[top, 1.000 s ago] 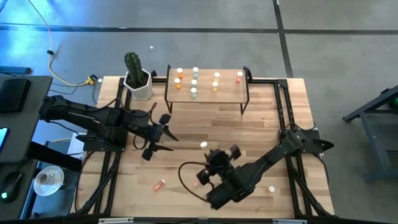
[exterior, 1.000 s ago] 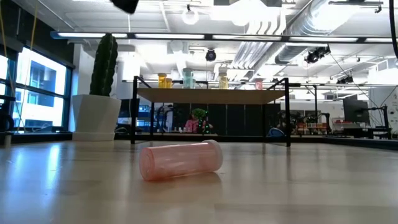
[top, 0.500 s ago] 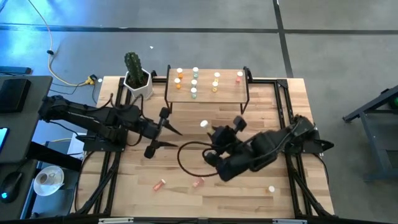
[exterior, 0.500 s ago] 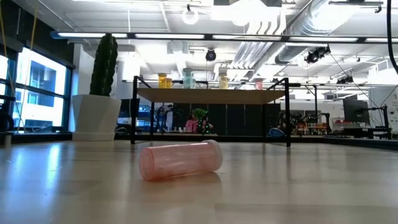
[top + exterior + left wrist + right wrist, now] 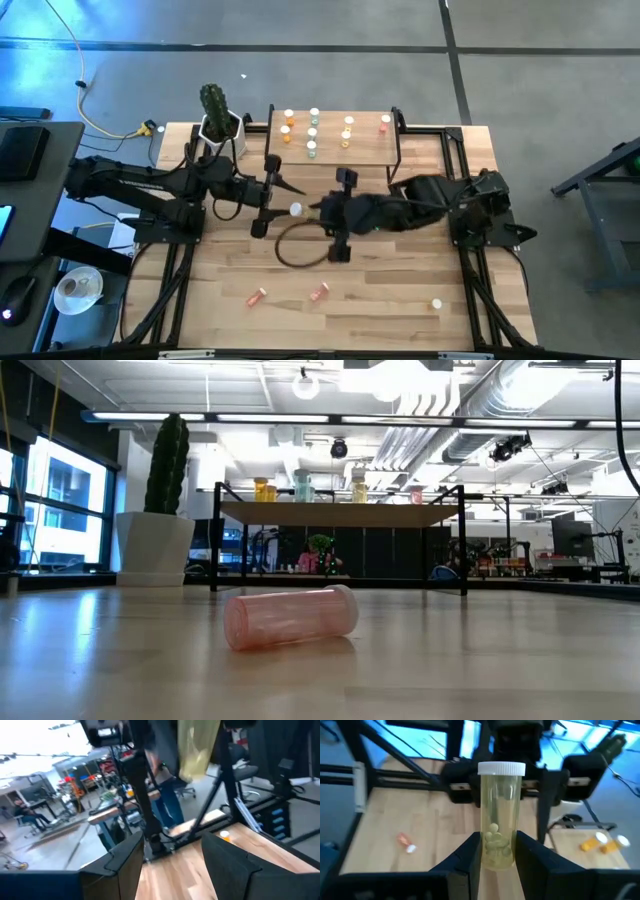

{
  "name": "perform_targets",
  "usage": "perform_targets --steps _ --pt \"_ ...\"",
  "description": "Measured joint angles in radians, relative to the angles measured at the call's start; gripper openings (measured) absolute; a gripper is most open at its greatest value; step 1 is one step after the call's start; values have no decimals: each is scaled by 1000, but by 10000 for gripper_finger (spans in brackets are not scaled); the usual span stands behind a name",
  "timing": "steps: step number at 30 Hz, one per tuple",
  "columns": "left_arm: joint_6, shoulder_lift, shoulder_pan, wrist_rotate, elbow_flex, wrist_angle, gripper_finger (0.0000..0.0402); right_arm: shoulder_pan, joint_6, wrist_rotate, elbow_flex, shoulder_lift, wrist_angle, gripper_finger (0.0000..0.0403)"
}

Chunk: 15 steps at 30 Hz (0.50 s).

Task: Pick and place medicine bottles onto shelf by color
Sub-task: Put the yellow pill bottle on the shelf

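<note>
My right gripper point(image 5: 312, 210) is shut on a pale yellow-green bottle with a white cap point(image 5: 500, 815), above the table's middle, on the near side of the shelf. My left gripper point(image 5: 274, 205) is open and empty, its fingers pointing at that bottle from the table's left. The left wrist view shows the bottle point(image 5: 196, 747) ahead of and above the left gripper's fingers point(image 5: 172, 865), untouched. The shelf point(image 5: 336, 150) stands at the far edge with several bottles upright on its top. A pink bottle point(image 5: 290, 618) lies on its side on the table. My right gripper pinches the lower part of the bottle's body point(image 5: 496, 851) between its two fingers point(image 5: 468, 857), one on each side. The fingers come from the table's right. The bottle leans to the left in the hold, cap point(image 5: 296, 209) up, lifted clear of the table.
Three bottles are on the near half of the table: a red-orange one point(image 5: 258, 296) and a pink one point(image 5: 319, 292) lying, and one upright at the near right point(image 5: 436, 302). A potted cactus point(image 5: 218, 125) stands left of the shelf. A black cable loops point(image 5: 290, 250) below the grippers.
My right gripper has carried the bottle up from the near middle of the table toward the far edge and then the left, toward my left gripper, uncovering the pink bottle on the table. My left gripper has gone toward the right and far edges, toward the bottle, staying open.
</note>
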Motion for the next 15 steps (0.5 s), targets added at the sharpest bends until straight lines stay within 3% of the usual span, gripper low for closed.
perform_targets --steps 6,10,15 --pt "0 5 42 35 0 50 188 -66 -10 -90 0 0 -51 89" --pt "-19 3 65 113 0 77 188 -90 -32 -96 0 0 -49 89" --pt "-27 2 85 123 0 120 188 -108 -65 -99 0 0 -44 89"
